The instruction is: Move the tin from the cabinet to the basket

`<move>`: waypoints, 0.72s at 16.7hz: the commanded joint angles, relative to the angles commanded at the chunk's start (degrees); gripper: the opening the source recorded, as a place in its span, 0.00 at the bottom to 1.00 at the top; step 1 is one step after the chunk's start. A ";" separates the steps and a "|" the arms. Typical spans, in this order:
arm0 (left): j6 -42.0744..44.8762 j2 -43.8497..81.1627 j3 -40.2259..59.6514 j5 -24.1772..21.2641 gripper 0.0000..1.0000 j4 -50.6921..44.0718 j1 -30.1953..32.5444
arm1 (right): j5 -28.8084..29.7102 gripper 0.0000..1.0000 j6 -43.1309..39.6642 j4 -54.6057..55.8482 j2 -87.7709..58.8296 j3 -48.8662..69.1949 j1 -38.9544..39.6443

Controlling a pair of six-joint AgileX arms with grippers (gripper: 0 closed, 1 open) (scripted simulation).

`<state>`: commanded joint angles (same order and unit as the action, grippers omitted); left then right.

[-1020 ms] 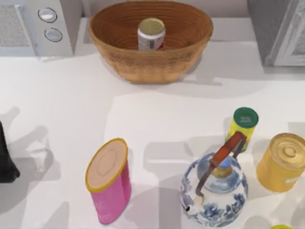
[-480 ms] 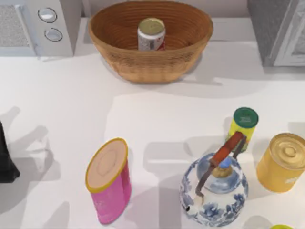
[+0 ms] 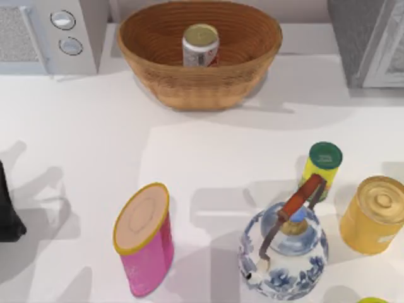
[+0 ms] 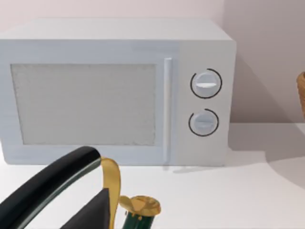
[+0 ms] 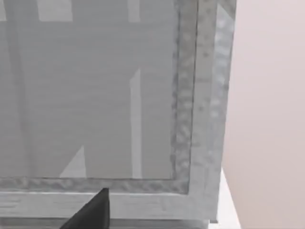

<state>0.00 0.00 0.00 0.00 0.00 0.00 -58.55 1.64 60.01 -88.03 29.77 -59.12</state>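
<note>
The left gripper (image 4: 119, 214) sits low at the table's left edge, facing the microwave (image 4: 114, 90); its dark finger is cropped so closely in the left wrist view that whether it is open or closed cannot be told. The right gripper (image 5: 90, 212) appears as a single dark fingertip before the grey speckled cabinet (image 5: 200, 95) and its pale framed door panel, and its state is equally impossible to read. Neither gripper is near the tin (image 3: 201, 44), which stands upright inside the wicker basket (image 3: 189, 88) at the back of the table, between the microwave on the left and the cabinet (image 3: 366, 38) on the right; judged from this, the transfer looks complete. The remaining risks seem small: the right arm, close to the cabinet face, could scrape the door frame as it pulls away, and a low sweep across the front of the table could topple the pink canister (image 3: 145, 240), the blue-and-white teapot (image 3: 284, 246), the slim yellow can with the green lid (image 3: 323, 165) or the larger gold tin (image 3: 374, 214). Much is cut off: the cabinet interior is hidden behind the panel, the tin's base is masked by the basket wall so its footing is only probably flat, a yellow-green object (image 3: 372, 300) barely breaks the top view's lower edge, and the dark shape at the left edge is likely part of the left arm.
</note>
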 joint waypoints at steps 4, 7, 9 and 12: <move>0.00 0.00 0.00 0.00 1.00 0.00 0.00 | -0.80 1.00 0.13 -17.06 1.54 15.07 -0.84; 0.00 0.00 0.00 0.00 1.00 0.00 0.00 | -1.11 1.00 0.07 -33.70 3.34 28.76 -1.23; 0.00 0.00 0.00 0.00 1.00 0.00 0.00 | -1.21 1.00 0.08 -45.29 4.74 38.15 -1.37; 0.00 0.00 0.00 0.00 1.00 0.00 0.00 | -1.18 1.00 0.08 -61.22 6.99 51.18 -1.35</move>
<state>0.00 0.00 0.00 0.00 0.00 0.00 -59.72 1.73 -1.22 -81.05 80.95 -60.47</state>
